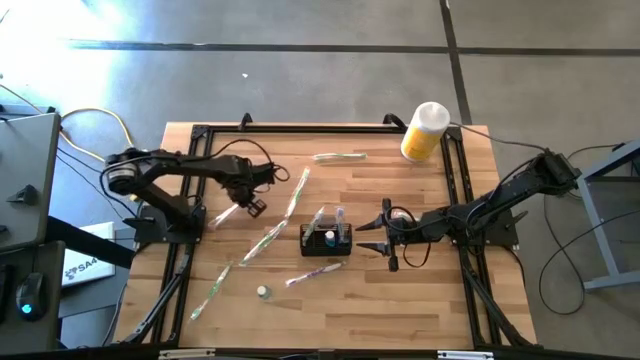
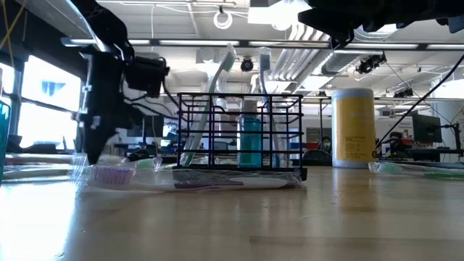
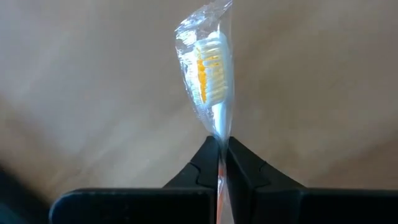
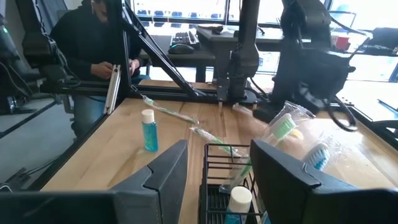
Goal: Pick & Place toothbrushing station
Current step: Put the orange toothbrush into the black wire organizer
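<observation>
- The toothbrushing station (image 1: 327, 238) is one black wire box. It stands near the middle of the wooden table (image 1: 420, 310), a little toward the right arm's side.
- Inside the station I count one blue bottle (image 2: 249, 142) with a white cap, and at least two wrapped toothbrushes that stand up and lean out over the rim.
- One more wrapped toothbrush with purple bristles (image 1: 312, 273) lies flat on the table, just in front of the station.
- The left gripper (image 1: 252, 203) is low over the table, well apart from the station. Its fingers (image 3: 208, 163) are pressed together on the wrapped toothbrush with orange bristles (image 3: 211, 68), and they pinch it at the neck under the head.
- The right gripper (image 1: 387, 238) is high above the table, to the right of the station. Its two fingers (image 4: 283, 171) are partly open and hold nothing; the station shows between them in the right wrist view.
- About four other wrapped toothbrushes lie loose on the table, mostly between the left arm and the station, and one near the far edge (image 1: 340, 156).
- One yellow bottle (image 1: 424, 132) with a white cap stands at the far right corner.
- One small second blue bottle (image 1: 262, 292) stands alone at the near side.
- One person (image 4: 87, 37) in dark clothes is off the table's near left corner.
</observation>
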`<act>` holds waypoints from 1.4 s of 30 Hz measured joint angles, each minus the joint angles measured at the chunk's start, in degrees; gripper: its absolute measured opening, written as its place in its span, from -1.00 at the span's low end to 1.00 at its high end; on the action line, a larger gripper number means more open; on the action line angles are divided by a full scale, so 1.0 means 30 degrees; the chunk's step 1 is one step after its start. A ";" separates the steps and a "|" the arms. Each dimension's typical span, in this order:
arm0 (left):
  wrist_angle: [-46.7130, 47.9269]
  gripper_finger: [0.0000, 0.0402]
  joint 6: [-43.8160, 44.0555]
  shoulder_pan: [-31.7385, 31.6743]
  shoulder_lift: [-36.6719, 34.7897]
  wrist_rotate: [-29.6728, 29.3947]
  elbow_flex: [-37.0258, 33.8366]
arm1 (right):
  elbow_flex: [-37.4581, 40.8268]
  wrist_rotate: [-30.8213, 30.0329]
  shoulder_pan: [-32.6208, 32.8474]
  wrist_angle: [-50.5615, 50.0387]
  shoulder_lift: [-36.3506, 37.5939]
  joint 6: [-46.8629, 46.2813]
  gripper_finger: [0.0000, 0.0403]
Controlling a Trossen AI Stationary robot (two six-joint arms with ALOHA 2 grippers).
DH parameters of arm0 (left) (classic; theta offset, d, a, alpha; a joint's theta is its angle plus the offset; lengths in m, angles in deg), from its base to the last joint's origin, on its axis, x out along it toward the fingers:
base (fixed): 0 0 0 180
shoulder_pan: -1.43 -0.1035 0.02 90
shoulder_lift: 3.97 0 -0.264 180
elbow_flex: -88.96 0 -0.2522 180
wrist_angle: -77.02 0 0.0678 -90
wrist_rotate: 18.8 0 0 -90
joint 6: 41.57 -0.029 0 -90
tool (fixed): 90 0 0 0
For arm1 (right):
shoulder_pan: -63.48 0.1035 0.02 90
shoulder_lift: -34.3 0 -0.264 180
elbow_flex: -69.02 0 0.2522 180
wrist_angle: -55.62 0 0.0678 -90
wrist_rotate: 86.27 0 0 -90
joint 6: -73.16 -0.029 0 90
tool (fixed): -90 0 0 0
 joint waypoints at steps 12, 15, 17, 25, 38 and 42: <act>0.3295 -0.99 0.3574 0.6676 -0.5048 -0.3736 0.4447 | 0.0007 0.2642 0.0033 0.1076 0.0000 0.0848 -0.16; 0.3320 -0.99 0.5024 1.0232 -0.5762 -0.5798 0.5070 | 0.0004 0.4629 0.0049 0.1797 0.0000 0.1238 -0.16; 0.2577 -1.00 0.5951 1.2778 -0.5867 -0.7755 0.5299 | 0.0007 0.5511 0.0048 0.2125 0.0000 0.1406 -0.16; -0.6770 -1.00 0.0761 2.0603 -0.4834 -1.3443 0.5343 | 0.0007 0.6054 0.0042 0.3542 0.0000 0.2251 -0.16; -1.7700 -1.00 -0.9042 2.0299 -0.1353 -1.1815 0.5336 | -0.0559 0.4127 0.1417 0.5067 -0.0085 0.5887 0.19; -1.9711 -1.00 -1.0224 1.8496 -0.0433 -0.8454 0.5335 | -0.1054 0.4135 0.1781 0.4959 -0.0705 0.5723 0.45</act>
